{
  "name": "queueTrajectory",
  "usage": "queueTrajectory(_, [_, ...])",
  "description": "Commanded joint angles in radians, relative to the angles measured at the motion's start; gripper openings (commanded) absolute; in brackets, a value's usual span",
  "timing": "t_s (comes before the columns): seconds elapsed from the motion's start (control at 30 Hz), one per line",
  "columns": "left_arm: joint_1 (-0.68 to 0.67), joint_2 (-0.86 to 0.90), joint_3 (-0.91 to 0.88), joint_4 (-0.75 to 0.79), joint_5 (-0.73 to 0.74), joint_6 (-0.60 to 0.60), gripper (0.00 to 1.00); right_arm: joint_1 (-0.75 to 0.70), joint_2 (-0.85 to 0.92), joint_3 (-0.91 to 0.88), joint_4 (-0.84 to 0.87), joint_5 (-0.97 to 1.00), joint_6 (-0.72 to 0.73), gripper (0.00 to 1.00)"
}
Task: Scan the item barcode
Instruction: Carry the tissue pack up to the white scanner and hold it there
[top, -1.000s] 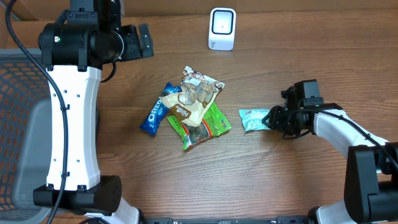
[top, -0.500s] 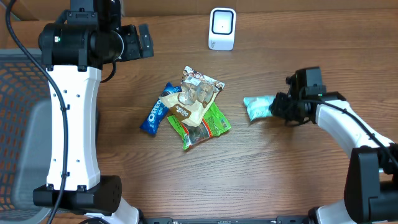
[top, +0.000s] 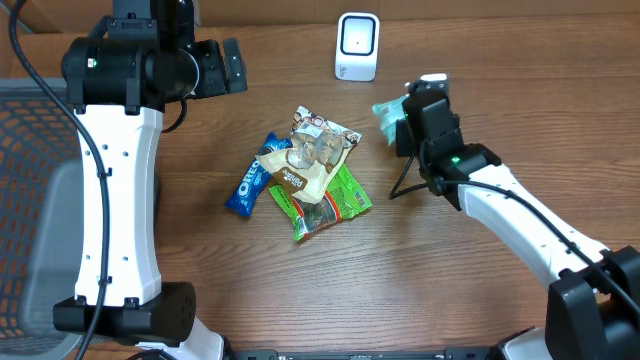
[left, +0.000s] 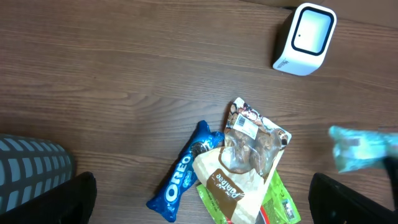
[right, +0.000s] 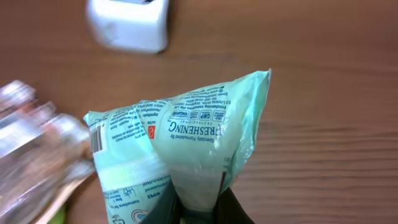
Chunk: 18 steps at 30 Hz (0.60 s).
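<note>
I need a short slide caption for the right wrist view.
Right gripper pinching a pale green packet over the wooden table, the white scanner blurred behind it.

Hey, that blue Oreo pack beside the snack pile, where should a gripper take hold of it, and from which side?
Grip the Oreo pack near its lower free end, jaws across its narrow width, coming down from the pile's left side. It lies flat and slanted, and the tan pouch overlaps its upper part, so likely only that end is clear.
</note>
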Motion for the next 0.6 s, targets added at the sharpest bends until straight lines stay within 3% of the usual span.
queueTrajectory(0.0, [-0.006,0.002,-0.005,0.0,0.011,-0.021,1.0,-0.043,-0.079,0.026,0.037,-0.399,-0.039,0.04])
queueTrajectory(0.1, [-0.006,0.002,-0.005,0.0,0.011,-0.021,1.0,-0.127,-0.131,0.027,0.099,-0.879,-0.174,0.04])
queueTrajectory(0.17, [-0.006,0.002,-0.005,0.0,0.011,-0.021,1.0,-0.175,-0.159,0.027,0.12,-0.983,-0.162,0.04])
queueTrajectory(0.33, [-0.006,0.002,-0.005,0.0,0.011,-0.021,1.0,-0.236,-0.222,0.027,0.117,-0.98,-0.121,0.04])
queueTrajectory(0.57, [-0.006,0.002,-0.005,0.0,0.011,-0.021,1.0,-0.222,-0.249,0.027,0.126,-0.719,-0.121,0.04])
